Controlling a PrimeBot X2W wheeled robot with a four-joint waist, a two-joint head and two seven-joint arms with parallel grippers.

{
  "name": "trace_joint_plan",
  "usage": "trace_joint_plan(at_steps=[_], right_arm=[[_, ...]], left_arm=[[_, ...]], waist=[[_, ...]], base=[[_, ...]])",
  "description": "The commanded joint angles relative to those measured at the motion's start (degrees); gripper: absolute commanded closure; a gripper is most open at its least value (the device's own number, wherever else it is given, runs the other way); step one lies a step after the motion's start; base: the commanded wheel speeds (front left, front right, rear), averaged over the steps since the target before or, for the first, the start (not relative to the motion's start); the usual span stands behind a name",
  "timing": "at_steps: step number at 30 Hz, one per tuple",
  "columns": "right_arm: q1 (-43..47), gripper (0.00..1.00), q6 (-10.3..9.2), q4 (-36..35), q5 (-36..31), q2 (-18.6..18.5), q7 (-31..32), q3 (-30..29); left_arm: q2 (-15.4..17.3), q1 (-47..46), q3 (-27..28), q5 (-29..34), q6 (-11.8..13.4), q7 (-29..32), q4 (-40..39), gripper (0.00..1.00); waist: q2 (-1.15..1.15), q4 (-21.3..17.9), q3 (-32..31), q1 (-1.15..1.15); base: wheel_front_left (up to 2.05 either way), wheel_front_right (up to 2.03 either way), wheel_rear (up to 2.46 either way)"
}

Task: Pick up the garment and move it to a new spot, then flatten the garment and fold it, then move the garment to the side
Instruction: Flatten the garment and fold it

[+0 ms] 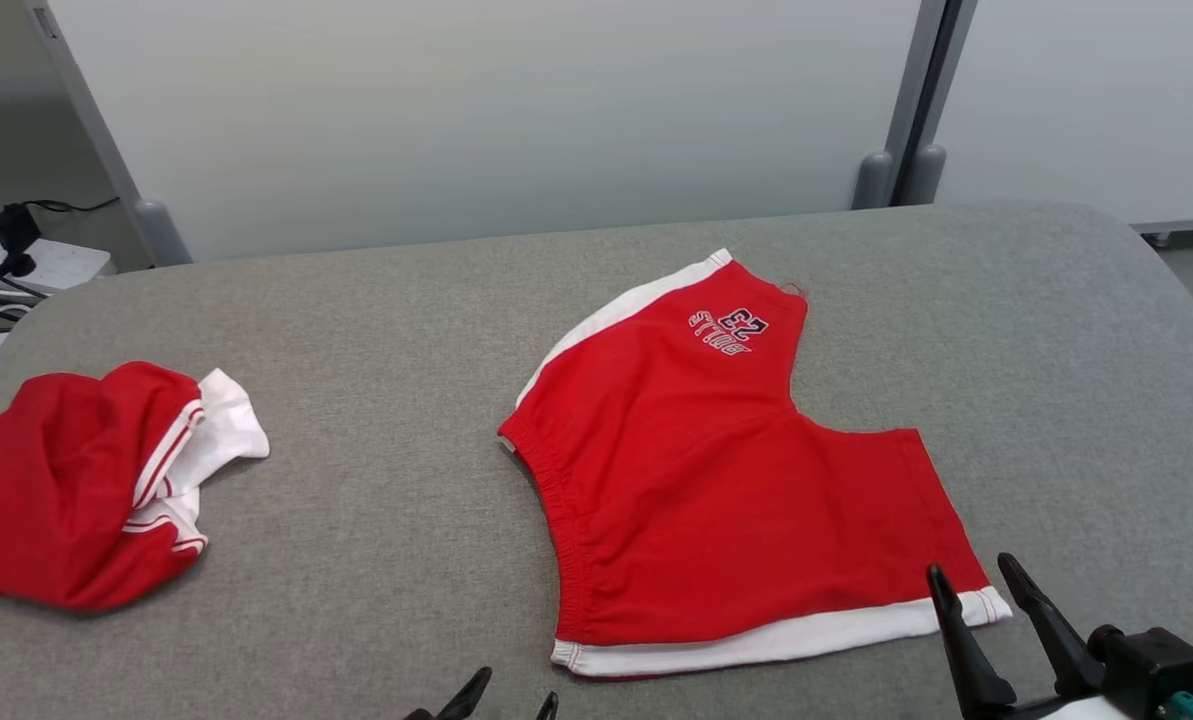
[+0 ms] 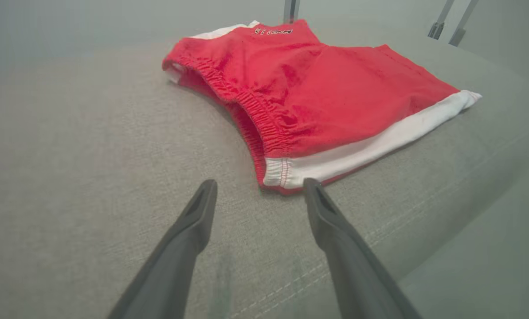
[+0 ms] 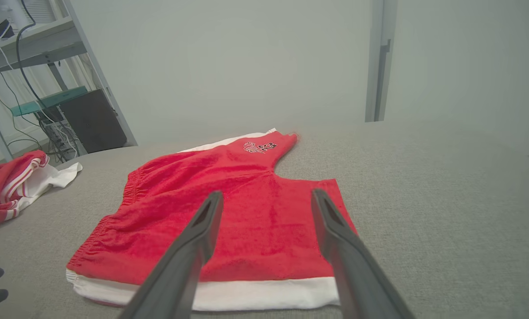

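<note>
the red shorts [image 1: 716, 480] lie flat right of centre on the grey table [image 1: 376, 480], with bare surface open around them up to the far edge. a crumpled red garment [image 1: 66, 480] sits well apart at the left edge. the left gripper [image 2: 257, 186], spread wide and empty, points at their near waistband corner. the right gripper [image 3: 266, 197], likewise released, hovers by their near right corner.

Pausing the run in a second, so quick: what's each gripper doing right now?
Left gripper: open, holding nothing, tips near a corner of the red shorts.
Right gripper: open, holding nothing.
</note>
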Motion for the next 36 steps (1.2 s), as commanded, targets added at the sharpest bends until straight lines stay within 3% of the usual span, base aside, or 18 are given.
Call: trace_joint_plan(at_steps=[1, 13, 24, 25, 26, 27, 29, 36], right_arm=[[-2.28, 0.00, 0.20, -1.83, 0.62, -1.55, -0.76, 0.96], [-3.58, 0.00, 0.20, -2.10, 1.36, -2.87, -0.76, 1.51], [-4.13, 0.00, 0.20, -1.75, 1.74, -3.30, -0.76, 2.16], [-4.18, 0.00, 0.20, -1.73, 1.74, -3.32, -0.76, 2.22], [-4.23, 0.00, 0.20, -1.71, 1.74, -3.33, -0.76, 2.28], [-4.27, 0.00, 0.20, -1.67, 1.75, -3.36, -0.76, 2.36], [-4.35, 0.00, 0.20, -1.58, 1.77, -3.43, -0.76, 2.48], [-4.34, 0.00, 0.20, -0.49, 2.30, -3.99, -0.76, 2.87]], left_arm=[[-0.06, -5.08, -0.70, -0.44, -0.74, -0.61, 2.55, 0.00], [-0.07, -11.45, -5.73, -3.93, -0.04, -0.61, 11.36, 0.00], [-0.07, -14.82, -8.21, -5.47, 1.81, -0.61, 14.79, 0.00], [-0.07, -15.06, -8.44, -5.43, 1.54, -0.61, 14.83, 0.18], [-0.07, -15.20, -8.56, -5.52, 1.27, -0.61, 14.92, 0.53], [-0.07, -15.37, -8.77, -5.40, 1.00, -0.61, 15.04, 0.72], [-0.07, -15.55, -8.93, -5.37, 0.77, -0.61, 15.34, 1.00], [-0.07, -16.29, -10.05, -5.85, -0.63, -0.61, 17.40, 1.00]], waist=[[0.00, -1.43, 1.52, 0.00], [0.00, -3.89, 3.77, 0.00], [0.00, -4.52, 4.50, 0.00], [0.00, -4.56, 4.52, 0.00], [0.00, -4.61, 4.52, 0.00], [0.00, -4.66, 4.53, 0.00], [0.00, -4.74, 4.52, 0.00], [0.00, -4.63, 4.45, 0.00]], base=[[0.00, 0.00, 0.00], [0.00, 0.00, 0.00], [0.00, 0.00, 0.00], [0.00, 0.00, 0.00], [0.00, 0.00, 0.00], [0.00, 0.00, 0.00], [0.00, 0.00, 0.00], [0.00, 0.00, 0.00]])
